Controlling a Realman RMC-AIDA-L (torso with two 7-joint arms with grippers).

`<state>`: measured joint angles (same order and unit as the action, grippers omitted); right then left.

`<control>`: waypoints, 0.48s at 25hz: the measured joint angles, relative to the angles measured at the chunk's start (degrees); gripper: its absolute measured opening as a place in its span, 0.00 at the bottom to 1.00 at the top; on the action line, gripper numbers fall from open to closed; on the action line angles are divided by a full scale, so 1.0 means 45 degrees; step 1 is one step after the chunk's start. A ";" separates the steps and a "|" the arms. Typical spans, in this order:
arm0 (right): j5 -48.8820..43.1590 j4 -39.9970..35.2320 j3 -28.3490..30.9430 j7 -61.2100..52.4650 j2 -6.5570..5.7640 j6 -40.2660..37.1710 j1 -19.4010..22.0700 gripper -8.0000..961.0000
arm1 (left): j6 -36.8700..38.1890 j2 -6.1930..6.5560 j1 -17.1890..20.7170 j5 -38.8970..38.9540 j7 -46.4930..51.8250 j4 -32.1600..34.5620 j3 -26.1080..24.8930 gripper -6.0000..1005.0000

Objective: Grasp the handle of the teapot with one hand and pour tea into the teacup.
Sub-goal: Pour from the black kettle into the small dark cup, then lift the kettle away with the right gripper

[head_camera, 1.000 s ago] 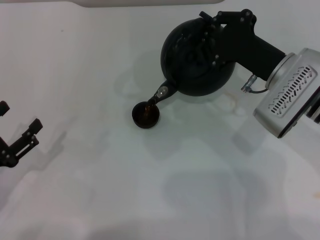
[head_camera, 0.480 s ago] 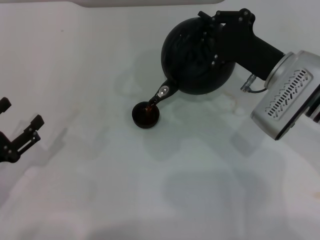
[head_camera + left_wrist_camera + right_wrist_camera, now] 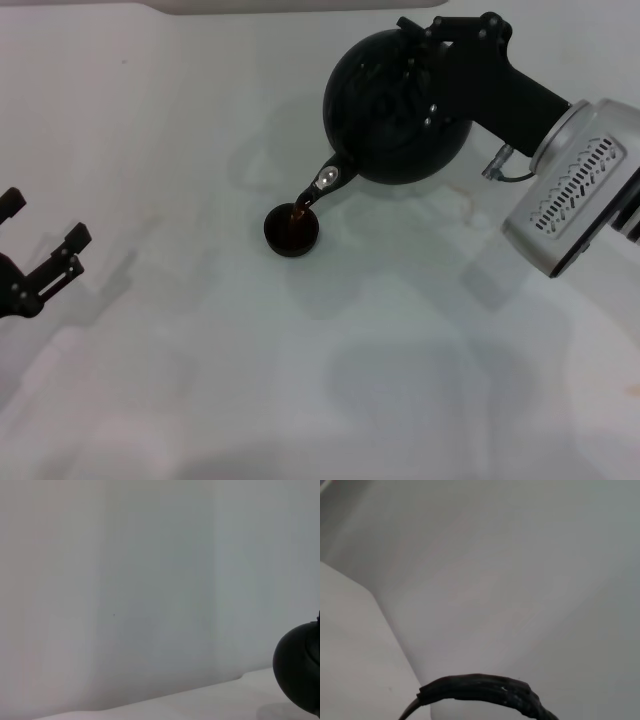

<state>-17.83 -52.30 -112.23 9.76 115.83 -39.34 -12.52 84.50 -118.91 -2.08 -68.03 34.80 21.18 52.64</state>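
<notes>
Since a second ago the left claw (image 3: 40, 255) has stayed nearly still at the left edge of the pale smooth surface (image 3: 200, 380), its black fingers spread apart. From the head, the right claw (image 3: 440, 40) clamps the handle atop the round matte black teapot (image 3: 385, 110), tipped near the far edge, its silver-tipped spout (image 3: 325, 183) streaming brown tea into the tiny black bowl-shaped teacup (image 3: 292, 230).

Left wrist: the teapot's curved dark body (image 3: 300, 667).

Right wrist: the thick black textured arched handle (image 3: 480, 691).

handle (image 3: 480, 692) cut off by frame edge, teapot (image 3: 300, 672) half out of view
</notes>
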 joint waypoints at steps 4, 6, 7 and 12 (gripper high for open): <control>0.0252 0.0023 -0.0014 0.0110 0.0000 -0.0016 -0.0010 0.12 | -0.0029 -0.0001 -0.0029 0.0001 0.0001 0.0000 0.0000 0.86; 0.0319 0.0041 -0.0017 0.0111 0.0000 -0.0021 -0.0011 0.12 | -0.0030 -0.0001 -0.0048 0.0001 0.0001 0.0000 0.0000 0.86; 0.0343 0.0046 -0.0019 0.0112 0.0000 -0.0020 -0.0011 0.12 | -0.0030 -0.0002 -0.0058 0.0001 0.0000 0.0000 0.0000 0.86; 0.0441 0.0075 -0.0022 0.0111 0.0000 -0.0027 -0.0011 0.12 | -0.0072 -0.0002 -0.0093 0.0001 0.0000 0.0000 0.0000 0.86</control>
<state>-15.84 -51.96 -112.33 10.26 115.83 -39.46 -12.57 84.17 -118.92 -2.49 -68.02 34.80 21.18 52.64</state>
